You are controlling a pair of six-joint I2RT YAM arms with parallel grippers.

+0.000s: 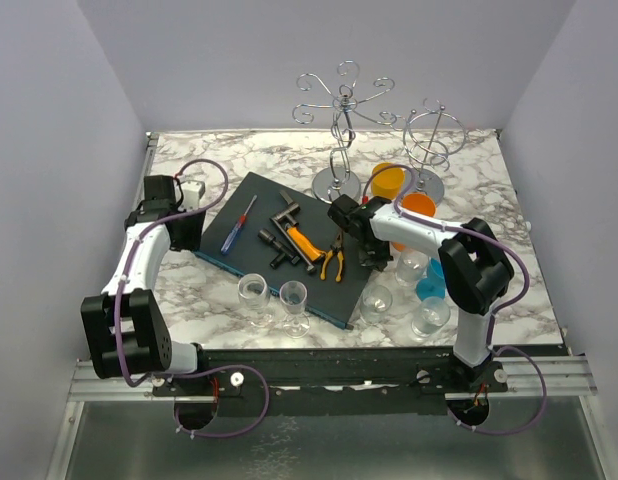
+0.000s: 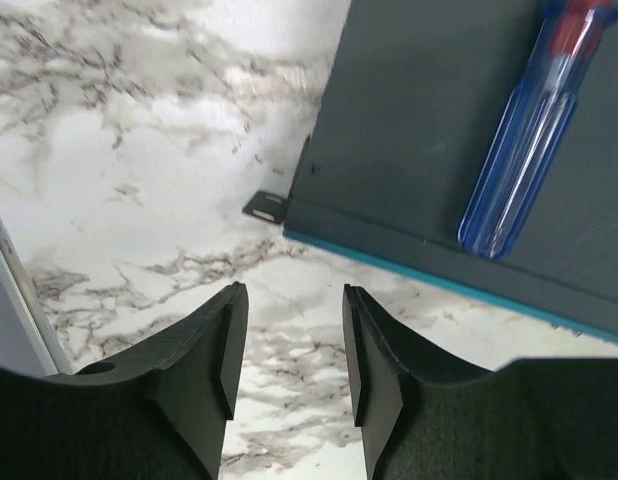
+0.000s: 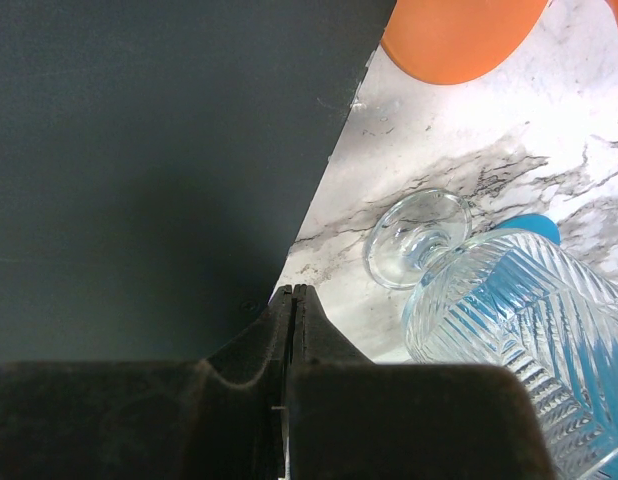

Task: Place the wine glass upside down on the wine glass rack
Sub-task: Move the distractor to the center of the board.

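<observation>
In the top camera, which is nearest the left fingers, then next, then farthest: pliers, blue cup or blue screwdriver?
1. the blue screwdriver, left on the mat, beside the left fingers
2. the pliers, right on the mat
3. the blue cup, off the mat, far right

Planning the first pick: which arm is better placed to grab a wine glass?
Right, probably. Right gripper sits beside a wine glass and nearer the rack, though its jaws are shut. Left gripper, jaws apart and empty, is off the far-left edge of the mat.
</observation>
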